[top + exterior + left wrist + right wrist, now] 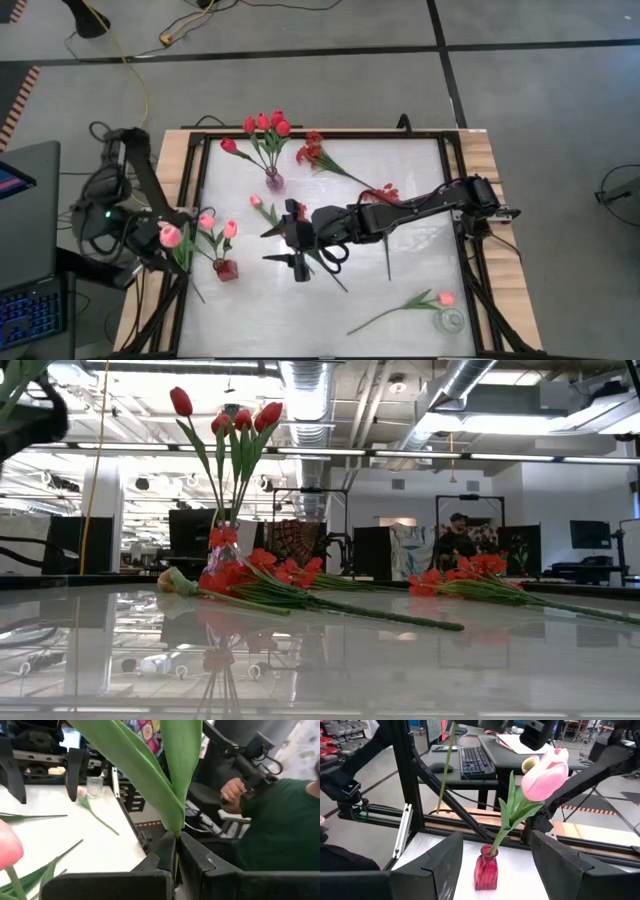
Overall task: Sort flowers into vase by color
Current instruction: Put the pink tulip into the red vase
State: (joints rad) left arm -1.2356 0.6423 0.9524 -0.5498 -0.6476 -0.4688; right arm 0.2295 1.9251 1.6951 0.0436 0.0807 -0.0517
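The left gripper [175, 865], clenched on a pink tulip [170, 236] by its upright stem, hangs just beside the red vase [226, 270], nearer it than the spread-fingered, empty right gripper [281, 244].

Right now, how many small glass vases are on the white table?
3. Seen from above: purplish glass vase holding red tulips, upper centre; red glass vase holding pink tulips, lower left; clear glass vase, lower right corner.

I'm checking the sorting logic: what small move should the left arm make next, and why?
Probably lower the pink tulip toward the red vase: the left gripper has its jaws shut on the stem, and that vase already holds pink tulips. The right gripper waits open mid-table.
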